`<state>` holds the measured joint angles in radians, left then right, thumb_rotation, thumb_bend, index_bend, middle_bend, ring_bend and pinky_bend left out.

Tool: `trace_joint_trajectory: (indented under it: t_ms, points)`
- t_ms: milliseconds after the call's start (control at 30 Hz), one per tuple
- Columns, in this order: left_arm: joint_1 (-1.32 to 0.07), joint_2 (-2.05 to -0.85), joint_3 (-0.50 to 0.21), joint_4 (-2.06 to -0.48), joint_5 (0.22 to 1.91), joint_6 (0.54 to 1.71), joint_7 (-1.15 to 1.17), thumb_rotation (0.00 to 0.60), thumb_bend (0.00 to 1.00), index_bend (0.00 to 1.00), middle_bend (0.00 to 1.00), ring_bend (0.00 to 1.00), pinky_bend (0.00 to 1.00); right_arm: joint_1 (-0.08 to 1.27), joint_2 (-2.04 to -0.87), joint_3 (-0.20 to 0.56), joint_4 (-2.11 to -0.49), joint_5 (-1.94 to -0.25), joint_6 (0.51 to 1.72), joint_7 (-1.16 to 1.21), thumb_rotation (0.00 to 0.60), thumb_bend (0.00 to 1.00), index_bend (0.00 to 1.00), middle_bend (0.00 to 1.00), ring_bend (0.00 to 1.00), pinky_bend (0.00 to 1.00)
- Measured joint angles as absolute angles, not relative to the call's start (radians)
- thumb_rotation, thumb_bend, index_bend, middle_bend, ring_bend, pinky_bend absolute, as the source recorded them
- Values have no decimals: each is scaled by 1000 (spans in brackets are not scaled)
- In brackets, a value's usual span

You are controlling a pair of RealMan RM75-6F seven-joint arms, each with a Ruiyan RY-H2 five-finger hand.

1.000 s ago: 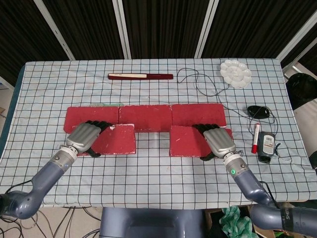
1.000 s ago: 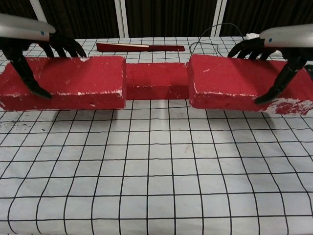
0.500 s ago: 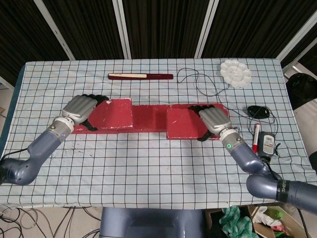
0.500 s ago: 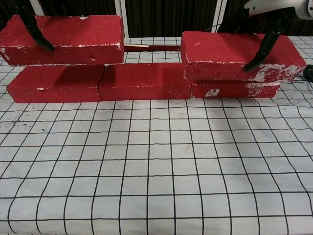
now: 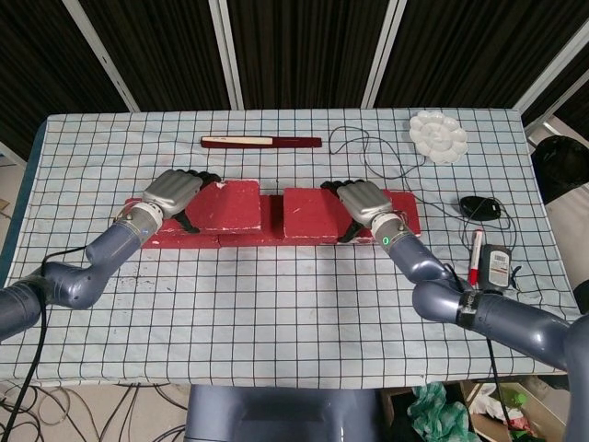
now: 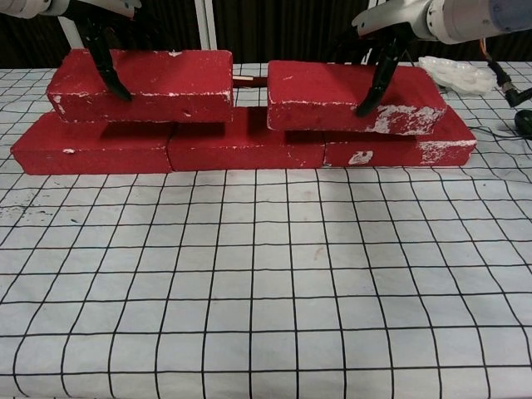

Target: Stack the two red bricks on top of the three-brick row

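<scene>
Head view: your left hand grips the left brick and your right hand grips the right brick, both mid-frame over the 3-brick row.

Chest view: both bricks look seated. Next, I'd release and lift clear.

L hand grips L brick | R hand grips R brick | both over row

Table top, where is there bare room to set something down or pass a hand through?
The widest bare patch of the table is the near cloth in front of the brick row. Another lies between the row and the flat red stick at the back. The right side is crowded: cable, palette, mouse, marker.
</scene>
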<state>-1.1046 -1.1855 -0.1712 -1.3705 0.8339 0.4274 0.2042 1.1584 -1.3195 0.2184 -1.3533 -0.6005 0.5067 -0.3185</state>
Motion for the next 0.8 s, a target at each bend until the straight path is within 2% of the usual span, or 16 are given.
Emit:
trace_joint_trajectory:
  t_ms: [800]
  points:
    - [-1085,-1268,-196,-1259,981,361,34,600,206,188,241,130,253,1220,-1442,177,-1186,-592,515,-290,600,132,135,240,246,211]
